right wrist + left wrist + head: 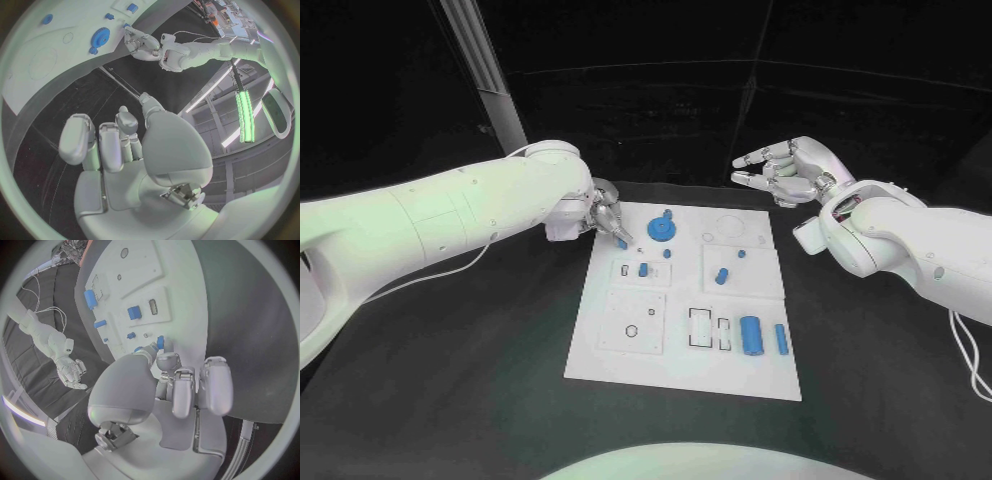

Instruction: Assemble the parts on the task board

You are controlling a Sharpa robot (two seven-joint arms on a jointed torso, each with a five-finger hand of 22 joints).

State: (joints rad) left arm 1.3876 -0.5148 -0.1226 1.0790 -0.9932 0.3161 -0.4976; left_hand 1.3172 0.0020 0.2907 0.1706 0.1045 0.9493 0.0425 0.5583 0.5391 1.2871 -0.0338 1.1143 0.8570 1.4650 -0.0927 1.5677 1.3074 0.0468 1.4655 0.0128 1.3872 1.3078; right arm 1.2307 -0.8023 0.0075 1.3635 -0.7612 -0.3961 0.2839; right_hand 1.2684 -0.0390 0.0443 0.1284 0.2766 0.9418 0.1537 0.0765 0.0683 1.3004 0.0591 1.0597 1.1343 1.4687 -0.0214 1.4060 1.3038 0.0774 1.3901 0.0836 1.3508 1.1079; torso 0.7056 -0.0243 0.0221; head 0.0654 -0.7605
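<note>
Blue peg (620,242) pinched in my left hand (602,218) at the task board's (678,380) edge.
It could slip sideways; my right hand (788,170) hovers open, beyond the board.

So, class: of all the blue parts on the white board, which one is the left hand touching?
The small blue part at the task board's far left corner: the left hand's fingertips are on it. The round blue part and the two cylinders nearer the robot lie untouched.
</note>
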